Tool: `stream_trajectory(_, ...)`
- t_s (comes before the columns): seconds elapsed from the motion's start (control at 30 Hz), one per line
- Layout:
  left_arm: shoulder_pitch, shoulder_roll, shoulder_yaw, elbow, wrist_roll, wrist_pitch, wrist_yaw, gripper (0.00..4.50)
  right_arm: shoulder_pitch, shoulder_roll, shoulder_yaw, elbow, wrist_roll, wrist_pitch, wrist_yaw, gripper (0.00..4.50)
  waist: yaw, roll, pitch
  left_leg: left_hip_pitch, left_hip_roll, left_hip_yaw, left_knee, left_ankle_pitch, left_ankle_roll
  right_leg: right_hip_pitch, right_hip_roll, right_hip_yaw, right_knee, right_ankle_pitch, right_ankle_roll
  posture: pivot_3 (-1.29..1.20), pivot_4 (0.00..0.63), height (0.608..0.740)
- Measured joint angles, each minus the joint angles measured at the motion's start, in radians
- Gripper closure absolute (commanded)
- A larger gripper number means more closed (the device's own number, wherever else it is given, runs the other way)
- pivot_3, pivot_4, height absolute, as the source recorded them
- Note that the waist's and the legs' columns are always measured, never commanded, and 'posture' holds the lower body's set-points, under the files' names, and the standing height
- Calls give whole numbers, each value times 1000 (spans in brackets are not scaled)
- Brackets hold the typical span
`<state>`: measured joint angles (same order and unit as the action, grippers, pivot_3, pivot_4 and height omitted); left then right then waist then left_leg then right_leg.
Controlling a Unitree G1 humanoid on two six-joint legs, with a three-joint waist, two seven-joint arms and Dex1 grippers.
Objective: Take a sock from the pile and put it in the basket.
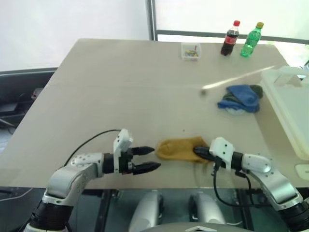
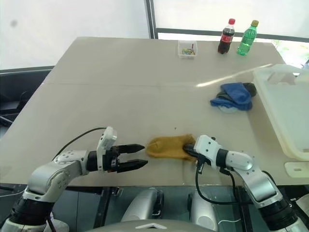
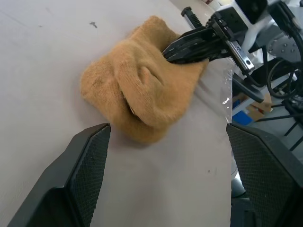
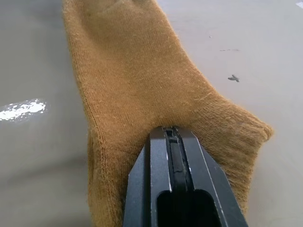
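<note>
The right end effector is pinched together on one end of a mustard sock lying on the desk. The left end effector, fingers apart, faces the sock's other end, just short of it. Beyond the right end effector lies the pile, apparently just beside the basket.

- Bright daylight pours in from the windows behind the table — washed out white up there.
- A glare streak cuts across the tabletop, right side.
- Shadows soft and faint.
- Wrist views sharp on the sock — background clutter softer.
</note>
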<state>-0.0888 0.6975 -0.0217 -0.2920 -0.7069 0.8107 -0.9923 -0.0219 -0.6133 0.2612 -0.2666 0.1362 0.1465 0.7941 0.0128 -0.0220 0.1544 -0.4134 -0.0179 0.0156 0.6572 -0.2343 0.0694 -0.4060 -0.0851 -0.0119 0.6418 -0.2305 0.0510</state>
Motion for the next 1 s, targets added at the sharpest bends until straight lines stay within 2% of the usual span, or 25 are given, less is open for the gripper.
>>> stream_trajectory(0.17, -127, 30, -3, 0, -86, 246, 52, 393, 7, 9, -1, -20, -12, 5, -15, 4454, 0, 0, 0, 0, 0, 0, 0, 0, 0, 0, 1, -1, 0, 0, 0, 0, 150, 729)
stream_trajectory(0.37, -283, 10, -16, 6, -213, 497, 85, 393, 9, 22, 2, -39, -25, 31, -29, 4454, -3, 0, 0, 0, 0, 1, 1, 0, 0, 0, 3, -1, 1, 0, 0, 0, 150, 729)
stream_trajectory(0.47, -329, -36, -15, 48, -265, 577, 96, 393, 8, 23, 1, -44, -28, 40, -30, 4454, -1, 0, 0, 0, 1, 1, 2, 0, 0, 0, 4, -1, 1, 0, 0, 0, 150, 729)
stream_trajectory(0.7, -338, -24, 22, 86, -283, 600, 117, 393, 10, 23, 3, -52, -37, 45, -36, 4454, -2, 0, 0, 0, 2, 1, 2, 0, -1, 0, 4, 0, 1, 0, 0, 0, 150, 729)
stream_trajectory(0.8, -268, -1, 54, 67, -239, 527, 136, 393, 11, 25, 2, -53, -37, 45, -37, 4454, -3, 0, 0, 0, 2, 1, 2, 0, -1, 0, 3, 2, 1, 0, 0, 0, 150, 729)
stream_trajectory(1.0, -167, -22, 125, 27, -237, 530, 241, 393, 11, 25, 0, -52, -39, 45, -36, 4454, 0, 0, 0, 0, 2, 1, 2, -2, -4, 0, 0, 2, 1, 0, 0, 0, 150, 729)
